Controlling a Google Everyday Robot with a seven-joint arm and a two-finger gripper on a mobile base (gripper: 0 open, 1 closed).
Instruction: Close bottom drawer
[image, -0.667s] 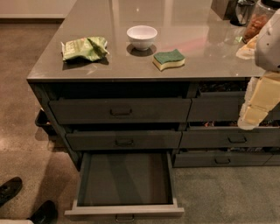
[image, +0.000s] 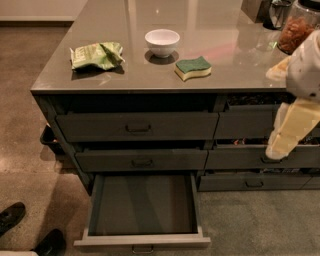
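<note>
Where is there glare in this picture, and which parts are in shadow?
Camera view: light streaks glare on the counter behind the bowl; the bowl and the green bag cast short dark shadows; the open bottom drawer is dim inside; the gripper, at the right edge before the drawers, is brightly lit.

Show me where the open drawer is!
The bottom drawer sticks out at the lower left, under two other drawers. The robot's tool hangs at the right, beside the right-hand drawers.
</note>
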